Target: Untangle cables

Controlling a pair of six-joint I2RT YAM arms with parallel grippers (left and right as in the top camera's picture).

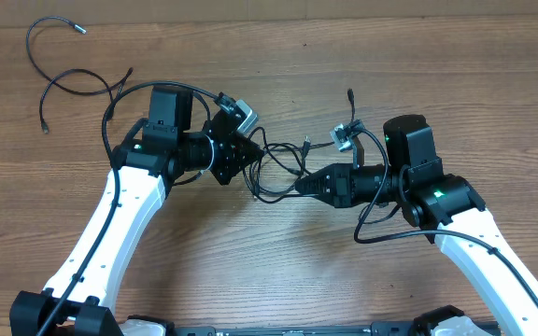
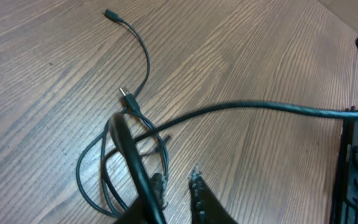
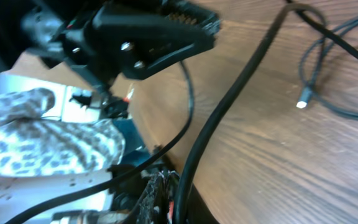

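— How are the arms posed?

— Both reach in from my side of the surface (image 1: 362, 65), elbows bent, forearms raised and pointing inward at the knot of cables (image 1: 271, 170) between them. My left gripper (image 1: 252, 156) sits at the knot's left edge.

— And the jaws?

— The left jaws stand a narrow gap apart. One finger (image 2: 140, 177) lies across the knot's loops, and I see no cord pinched there. My right gripper (image 1: 299, 186), at the knot's right edge, is clamped tight on a strand of it, which runs straight out from the tips.

— Anything else?

— Two loose cords (image 1: 80, 76) lie well left of the knot, apart from it.
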